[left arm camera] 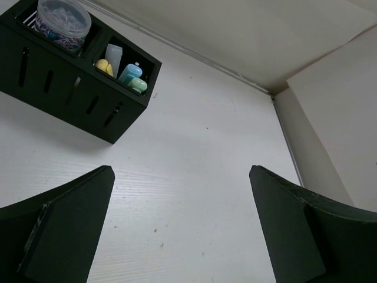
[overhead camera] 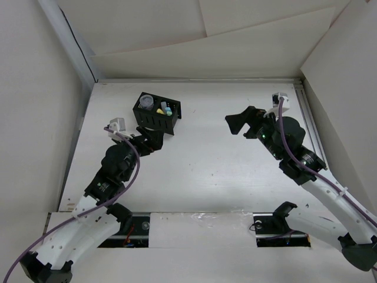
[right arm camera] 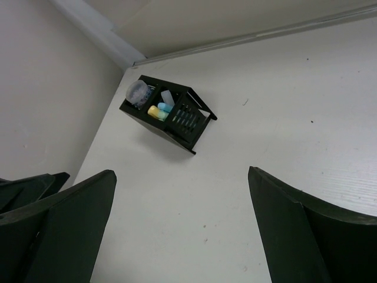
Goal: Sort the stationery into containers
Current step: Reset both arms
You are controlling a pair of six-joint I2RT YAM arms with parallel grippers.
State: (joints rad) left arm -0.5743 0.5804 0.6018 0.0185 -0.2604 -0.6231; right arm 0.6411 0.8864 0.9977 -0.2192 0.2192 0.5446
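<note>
The black organizer box [overhead camera: 159, 121] stands at the back left of the table. It holds the clear round jar [overhead camera: 146, 102] in one compartment and yellow, light blue and pale green sticks [overhead camera: 165, 109] in the one beside it. My left gripper [overhead camera: 155, 141] is open and empty just in front of the box. In the left wrist view the box [left arm camera: 70, 88], the jar [left arm camera: 62, 20] and the sticks [left arm camera: 131, 73] lie at upper left, beyond the gripper [left arm camera: 181, 172]. My right gripper [overhead camera: 240, 125] is open and empty, well right of the box. Its wrist view shows the box [right arm camera: 185, 121] far ahead of the gripper [right arm camera: 182, 173].
White walls close in the table at the back, left and right [overhead camera: 330, 65]. A raised strip [overhead camera: 194, 221] runs along the near edge between the arm bases. A pale stick [left arm camera: 113, 56] stands behind the yellow one in the box.
</note>
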